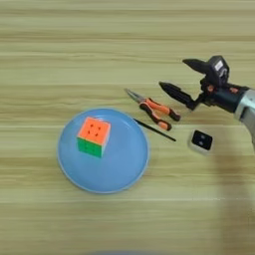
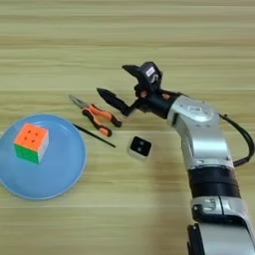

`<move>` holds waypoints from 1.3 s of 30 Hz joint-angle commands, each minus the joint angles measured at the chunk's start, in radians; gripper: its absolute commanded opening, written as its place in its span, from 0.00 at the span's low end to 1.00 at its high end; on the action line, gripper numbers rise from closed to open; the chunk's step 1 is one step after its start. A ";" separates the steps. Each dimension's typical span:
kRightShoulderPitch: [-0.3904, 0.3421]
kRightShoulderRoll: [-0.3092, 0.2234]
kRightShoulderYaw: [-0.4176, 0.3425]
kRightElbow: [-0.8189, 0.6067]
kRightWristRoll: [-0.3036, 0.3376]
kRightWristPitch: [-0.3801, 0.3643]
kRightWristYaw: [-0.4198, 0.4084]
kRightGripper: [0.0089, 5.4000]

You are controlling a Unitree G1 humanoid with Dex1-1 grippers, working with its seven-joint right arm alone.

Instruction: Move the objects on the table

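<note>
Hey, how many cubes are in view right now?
2. The orange-and-green puzzle cube sits on the blue plate. The small black cube, with white sides, lies on the table right of the pliers, below the open claw. Nothing appears hidden.

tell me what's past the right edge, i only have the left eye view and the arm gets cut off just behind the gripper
Observer: The silver forearm bends down from the wrist and runs to the bottom edge of the right eye view, so the arm comes in from below, not from the side.
Operator: anything hanging off it
Observer: A thin black cable loops out from the forearm's right side, over the table, and curves back toward the arm.
Operator: is the arm over the small cube
Observer: No. The small black cube lies left of the forearm, with bare wood showing between them.
</note>
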State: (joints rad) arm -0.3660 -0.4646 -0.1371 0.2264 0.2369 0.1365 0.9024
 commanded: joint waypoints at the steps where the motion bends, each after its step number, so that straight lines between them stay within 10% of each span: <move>1: -0.006 -0.056 -0.057 -0.094 0.037 -0.045 -0.013 1.00; 13: 0.132 -0.091 -0.101 -0.033 0.082 -0.187 0.123 1.00; 39: 0.078 -0.156 -0.033 0.484 -0.059 -0.553 0.263 1.00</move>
State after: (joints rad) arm -0.2181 -0.5644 -0.1611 0.7228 0.1816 -0.3845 1.2040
